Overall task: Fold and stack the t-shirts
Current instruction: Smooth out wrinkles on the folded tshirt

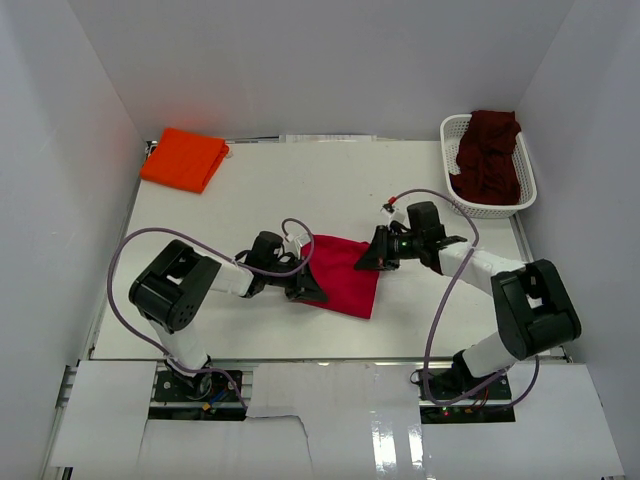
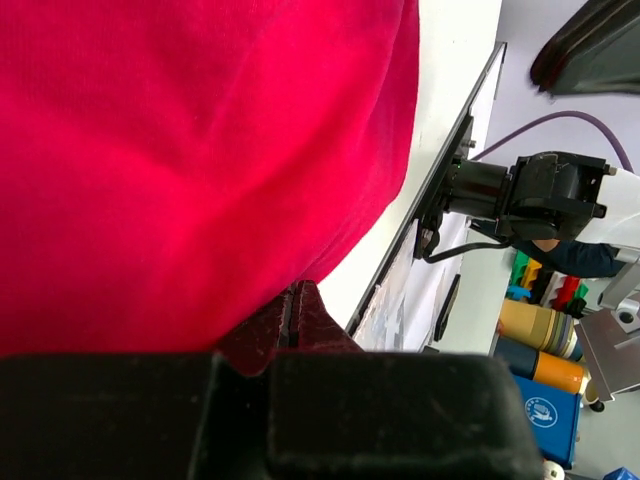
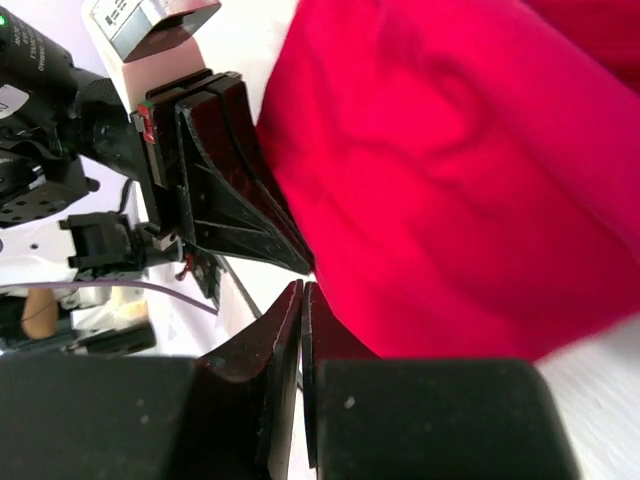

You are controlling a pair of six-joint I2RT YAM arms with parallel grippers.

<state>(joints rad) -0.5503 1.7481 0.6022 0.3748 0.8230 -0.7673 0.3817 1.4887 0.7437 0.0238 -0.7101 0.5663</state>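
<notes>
Top external | red t-shirt (image 1: 345,278) | left tool (image 1: 316,294) closed at left edge | right tool (image 1: 363,264) closed at right edge

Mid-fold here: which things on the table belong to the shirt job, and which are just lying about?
Job:
- red t-shirt, flat between the two arms
- orange t-shirt, folded at the far left corner
- maroon t-shirt, crumpled in the basket

Lying about:
- white basket, far right, only holding the maroon one
</notes>
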